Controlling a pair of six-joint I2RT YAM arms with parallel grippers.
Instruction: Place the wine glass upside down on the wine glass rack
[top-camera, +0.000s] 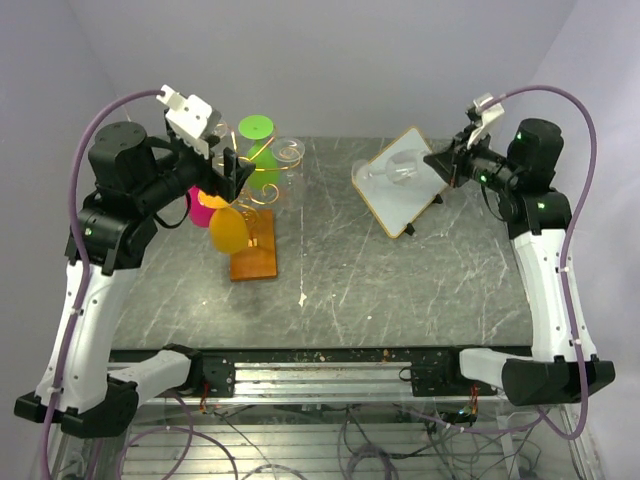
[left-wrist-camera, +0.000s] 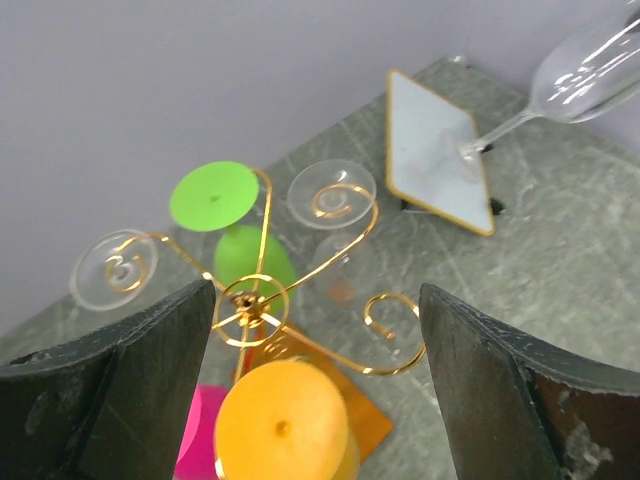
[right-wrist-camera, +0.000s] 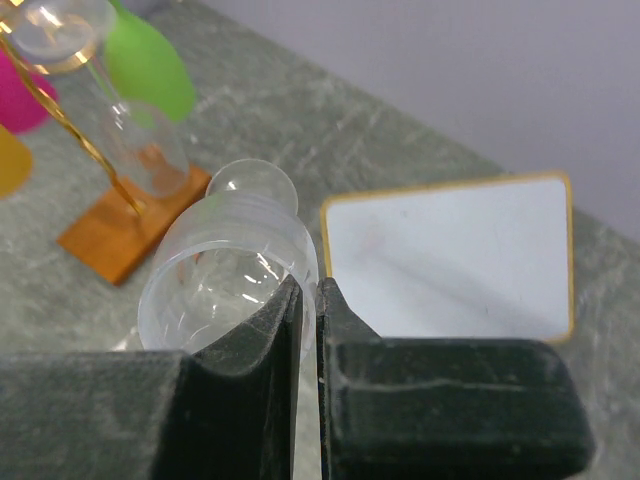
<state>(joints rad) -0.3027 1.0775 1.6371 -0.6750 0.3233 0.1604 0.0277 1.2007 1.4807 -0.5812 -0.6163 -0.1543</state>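
A clear wine glass (top-camera: 398, 168) (right-wrist-camera: 225, 270) is held tilted in the air over the white board (top-camera: 400, 200). My right gripper (top-camera: 437, 165) (right-wrist-camera: 308, 290) is shut on it, pinching the bowl's rim wall between the fingers. The gold wire rack (top-camera: 250, 200) (left-wrist-camera: 245, 300) on its orange base (top-camera: 252, 252) carries green (left-wrist-camera: 213, 195), orange (left-wrist-camera: 285, 420) and pink (left-wrist-camera: 200, 445) glasses and two clear ones (left-wrist-camera: 330, 190), all hanging upside down. One curled hook (left-wrist-camera: 395, 312) is bare. My left gripper (top-camera: 238, 172) (left-wrist-camera: 315, 350) hovers open just above the rack, touching nothing.
A gold-edged white board (right-wrist-camera: 450, 260) (left-wrist-camera: 440, 155) lies at the back right of the dark marble table (top-camera: 340, 280). The held glass (left-wrist-camera: 585, 70) shows at the upper right of the left wrist view. Grey walls close the back and sides.
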